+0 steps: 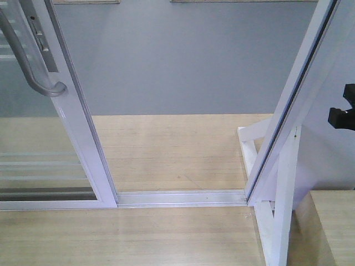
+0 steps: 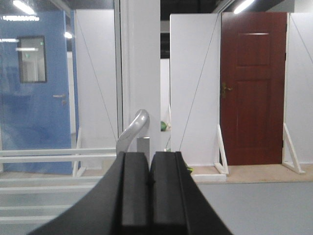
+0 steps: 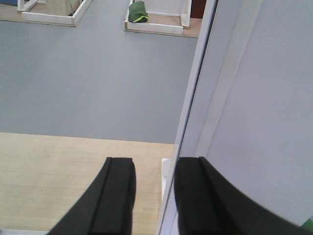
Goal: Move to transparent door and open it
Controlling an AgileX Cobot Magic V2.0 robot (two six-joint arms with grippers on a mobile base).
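The clear-glass, white-framed transparent door (image 1: 72, 133) stands slid left of the open floor track (image 1: 180, 198), its curved grey pull handle (image 1: 33, 66) cut off above. The left tool (image 2: 149, 193), pads pressed together and empty, sits just before that handle. The right tool (image 3: 154, 196), parted and empty, straddles a white frame edge (image 3: 188, 122).

Grey floor (image 1: 166, 61), wooden platform (image 1: 166, 149), red door (image 2: 252, 88).

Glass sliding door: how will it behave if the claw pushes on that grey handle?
The transparent door sits in a floor track, so it probably slides sideways rather than swinging. Tall framed glass: likely heavy and rigid. The curved handle looks smooth, so a shut claw may slip.
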